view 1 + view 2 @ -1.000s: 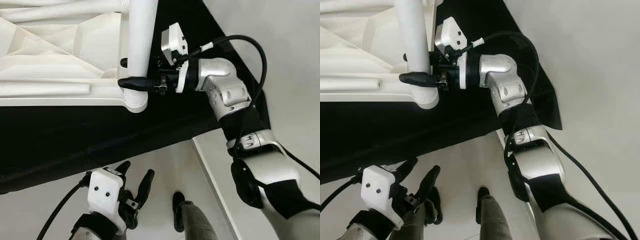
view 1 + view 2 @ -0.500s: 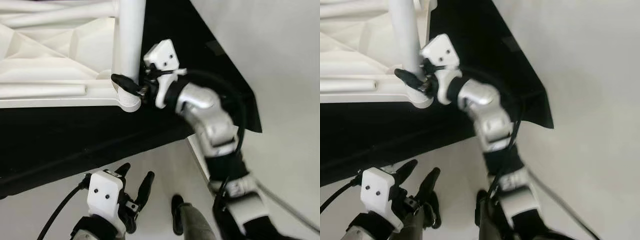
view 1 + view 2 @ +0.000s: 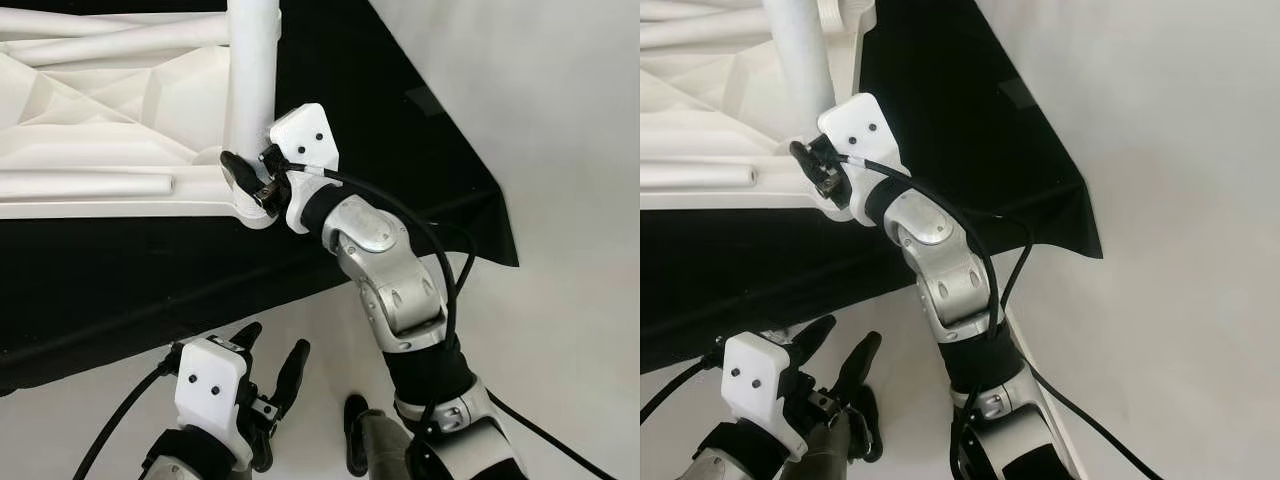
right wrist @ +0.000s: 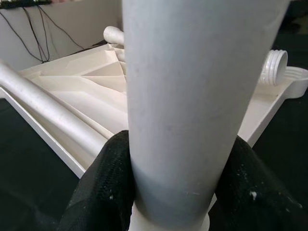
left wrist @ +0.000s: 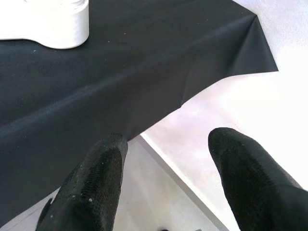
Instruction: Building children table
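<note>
While right hand (image 3: pixel 245 180) grips upright table leg (image 3: pixel 250 80), left hand (image 3: pixel 270 365) spread wide, idle

Smooth matt white plastic table leg (image 4: pixel 192 96), ribbed white plastic tabletop (image 3: pixel 90 110), matt black cloth (image 5: pixel 144 53), speckled black claw fingers (image 4: pixel 108 183)

The two head cameras look steeply down from above at the black cloth (image 3: pixel 150 270) and the upturned white table top (image 3: pixel 110 130) on the far left. The right wrist camera sits very close to the upright table leg (image 4: pixel 192 96), facing along the table top. The left wrist camera looks from near, low, toward the cloth corner, sharing the leg socket (image 5: pixel 62 21).
</note>
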You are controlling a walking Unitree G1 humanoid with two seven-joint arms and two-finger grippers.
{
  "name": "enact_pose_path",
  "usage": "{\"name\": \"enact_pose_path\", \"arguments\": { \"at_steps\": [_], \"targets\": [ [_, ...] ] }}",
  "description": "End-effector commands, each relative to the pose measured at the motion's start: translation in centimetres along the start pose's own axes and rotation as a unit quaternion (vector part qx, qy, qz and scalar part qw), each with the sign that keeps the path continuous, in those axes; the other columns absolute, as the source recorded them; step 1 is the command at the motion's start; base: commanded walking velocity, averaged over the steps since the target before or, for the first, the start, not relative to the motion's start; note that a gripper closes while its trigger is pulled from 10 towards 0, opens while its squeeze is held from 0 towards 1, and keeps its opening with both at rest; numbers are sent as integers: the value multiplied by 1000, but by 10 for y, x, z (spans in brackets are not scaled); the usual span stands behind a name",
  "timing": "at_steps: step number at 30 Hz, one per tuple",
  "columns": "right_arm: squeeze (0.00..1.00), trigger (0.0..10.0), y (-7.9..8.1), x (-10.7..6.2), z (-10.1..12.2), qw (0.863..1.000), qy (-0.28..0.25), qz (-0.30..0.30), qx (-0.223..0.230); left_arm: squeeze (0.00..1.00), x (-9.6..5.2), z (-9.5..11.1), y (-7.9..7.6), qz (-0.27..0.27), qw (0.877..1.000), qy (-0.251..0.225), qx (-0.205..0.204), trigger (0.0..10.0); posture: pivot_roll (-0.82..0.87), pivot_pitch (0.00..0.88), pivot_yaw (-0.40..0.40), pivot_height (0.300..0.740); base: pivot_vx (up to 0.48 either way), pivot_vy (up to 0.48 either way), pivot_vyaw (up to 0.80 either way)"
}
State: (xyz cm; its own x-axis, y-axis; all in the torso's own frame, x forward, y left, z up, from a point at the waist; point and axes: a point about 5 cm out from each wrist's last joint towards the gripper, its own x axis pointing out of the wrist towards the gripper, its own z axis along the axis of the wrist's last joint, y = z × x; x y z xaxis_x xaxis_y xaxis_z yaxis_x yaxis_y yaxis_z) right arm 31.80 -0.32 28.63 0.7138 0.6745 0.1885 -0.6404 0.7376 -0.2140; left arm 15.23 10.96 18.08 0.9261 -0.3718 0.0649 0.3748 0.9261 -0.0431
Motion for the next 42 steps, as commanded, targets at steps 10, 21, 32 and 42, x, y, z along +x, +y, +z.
{"name": "enact_pose_path", "arguments": {
  "at_steps": [10, 21, 32, 42],
  "targets": [
    [0, 10000, -20, 1, 7, 962, -59, 265, 0, 0, 3, -7, 1, 3, 1000, 12, 1, 10000, 12, 413, -63, 740, 0, 0, 0],
    [0, 1333, -43, 8, 30, 926, -76, 370, -20, 0, 4, -7, 2, 6, 1000, 9, 4, 10000, 25, 402, -67, 740, 0, 0, 0],
    [0, 0, -53, 12, 37, 902, -81, 424, -37, 0, 5, -8, 2, 5, 1000, 9, 5, 10000, 22, 398, -65, 740, 0, 0, 0],
    [0, 0, -82, -3, -34, 992, 119, -45, -8, 0, 2, -10, -1, 4, 1000, 8, 0, 10000, -21, 404, -100, 740, 0, 0, 0]
  ]
}}
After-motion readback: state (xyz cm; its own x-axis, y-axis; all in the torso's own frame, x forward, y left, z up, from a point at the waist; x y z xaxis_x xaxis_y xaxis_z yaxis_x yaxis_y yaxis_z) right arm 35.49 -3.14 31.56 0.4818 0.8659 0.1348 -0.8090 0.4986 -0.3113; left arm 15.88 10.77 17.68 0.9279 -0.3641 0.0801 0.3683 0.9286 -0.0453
